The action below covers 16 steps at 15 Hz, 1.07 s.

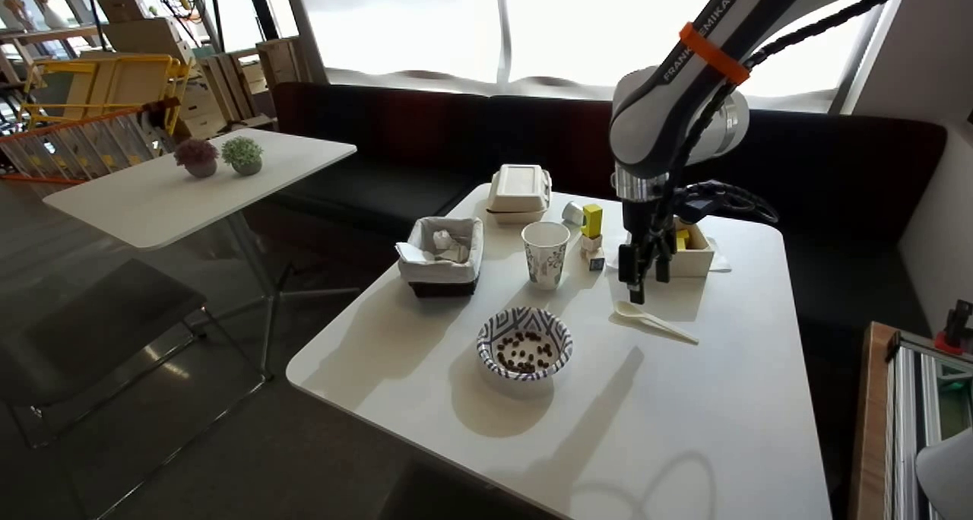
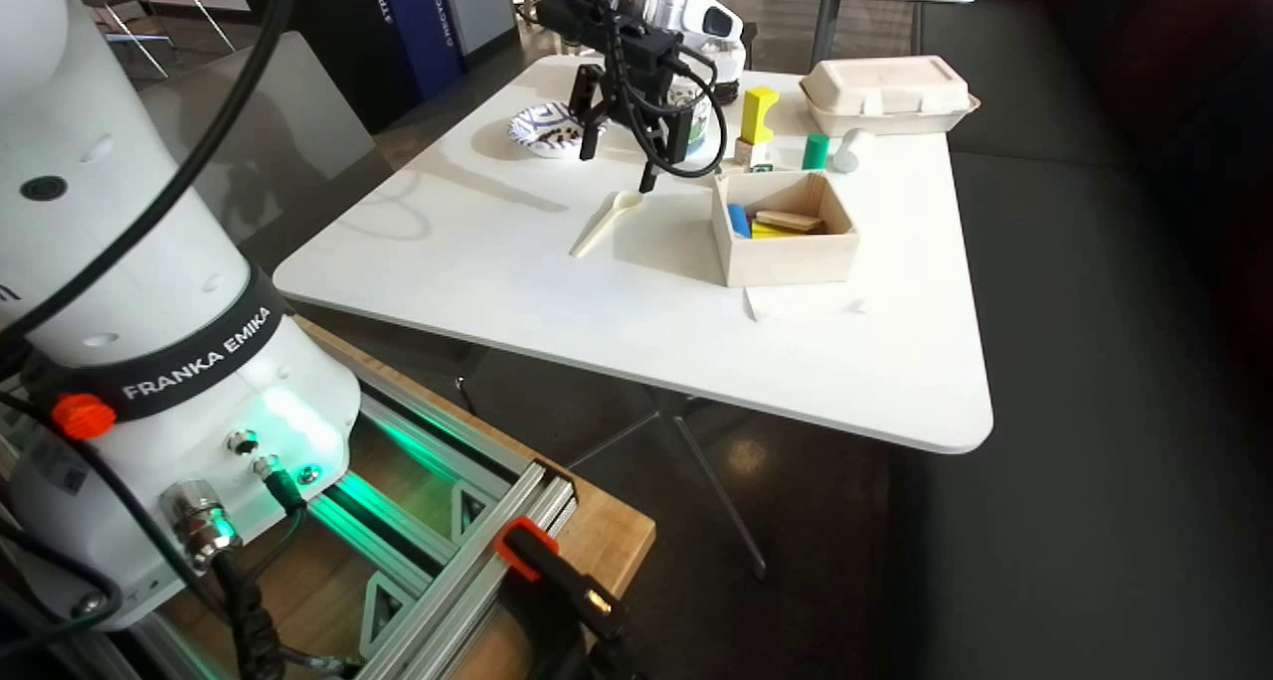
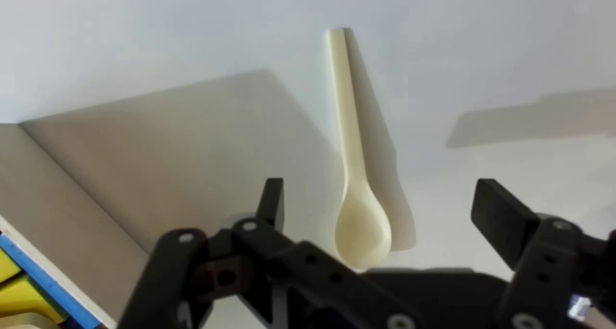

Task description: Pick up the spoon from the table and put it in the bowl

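The cream-white spoon lies flat on the white table in both exterior views point(image 1: 655, 322) point(image 2: 605, 225). In the wrist view the spoon point(image 3: 350, 127) points its handle up the picture, with its head low between the fingers. My gripper point(image 1: 649, 286) is open and above the spoon's head end; it also shows in an exterior view point(image 2: 618, 166). In the wrist view the gripper's fingers point(image 3: 380, 194) stand wide apart, with nothing between them touching. The patterned bowl point(image 1: 524, 319) holds dark beans and stands apart from the spoon; it also shows in an exterior view point(image 2: 525, 125).
A wooden box point(image 2: 791, 260) with blocks stands close beside the spoon. A patterned paper cup point(image 1: 546, 255), stacked blocks point(image 1: 591, 222), a lined bin point(image 1: 447, 277) and a takeaway box point(image 1: 519, 189) stand farther along the table point(image 1: 730, 429).
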### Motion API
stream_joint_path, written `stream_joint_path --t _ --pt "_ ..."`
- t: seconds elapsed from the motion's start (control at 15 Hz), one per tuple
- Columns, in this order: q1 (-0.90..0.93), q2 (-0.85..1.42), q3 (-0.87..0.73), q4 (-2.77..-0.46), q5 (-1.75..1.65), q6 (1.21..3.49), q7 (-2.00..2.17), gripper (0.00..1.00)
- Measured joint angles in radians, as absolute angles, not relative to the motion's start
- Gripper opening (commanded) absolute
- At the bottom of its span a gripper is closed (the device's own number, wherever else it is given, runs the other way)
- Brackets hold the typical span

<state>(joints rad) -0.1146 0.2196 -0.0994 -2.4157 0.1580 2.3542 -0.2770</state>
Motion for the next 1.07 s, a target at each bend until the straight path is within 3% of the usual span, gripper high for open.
stream_joint_path --t 1.07 --pt "-0.118 0.230 -0.099 -2.416 0.141 2.346 -0.276 1.00"
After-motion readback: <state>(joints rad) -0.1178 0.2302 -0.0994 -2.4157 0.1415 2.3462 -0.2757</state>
